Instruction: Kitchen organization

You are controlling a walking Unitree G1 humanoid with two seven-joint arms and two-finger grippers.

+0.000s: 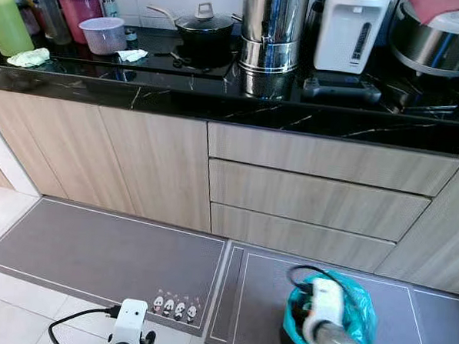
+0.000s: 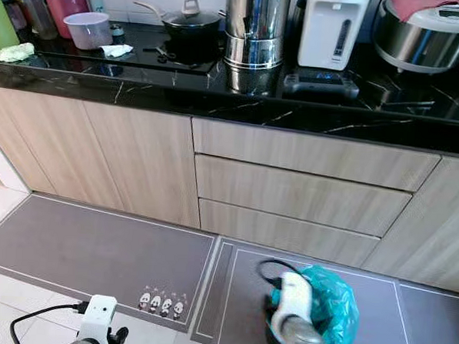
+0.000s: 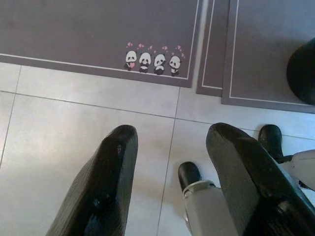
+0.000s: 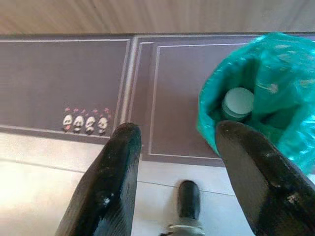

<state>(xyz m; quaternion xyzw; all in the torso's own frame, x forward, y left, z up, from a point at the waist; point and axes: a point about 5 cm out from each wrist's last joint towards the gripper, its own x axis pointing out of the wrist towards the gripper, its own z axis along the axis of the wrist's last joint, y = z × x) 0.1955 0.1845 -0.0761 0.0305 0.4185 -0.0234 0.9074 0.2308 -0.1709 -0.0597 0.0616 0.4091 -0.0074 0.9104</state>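
The right gripper [image 4: 172, 162] hangs low with its two black fingers spread wide and nothing between them, pointing down at the floor by the near edge of the grey mat [image 4: 187, 98]. Just past the outer finger sits the bin [image 1: 330, 316], lined with a teal bag [image 4: 266, 93]; through the bag's open mouth a pale round cap or lid [image 4: 237, 102] shows, though what it belongs to is too hidden to tell. So the bin lies slightly ahead and to the outer side of this hand, with its mouth facing up, and the right arm is plainly the nearer one. The left gripper [image 3: 172, 182] is also spread wide and empty, over bare pale tile [image 3: 74, 128] short of the other mat [image 3: 98, 29] with its row of little pandas [image 3: 151, 61], well apart from the bin. Farther out, the wooden cupboard fronts and drawers [image 1: 313, 199] rise to a black counter [image 1: 218, 98] crowded with a lidded pan [image 1: 202, 28], a steel urn [image 1: 271, 32], a white kettle [image 1: 348, 32] and a clear bowl [image 1: 106, 34]. If the next thing to tidy is on that counter, I judge both hands are low and far from it; the drop into the bin would be a short reach for the right arm.
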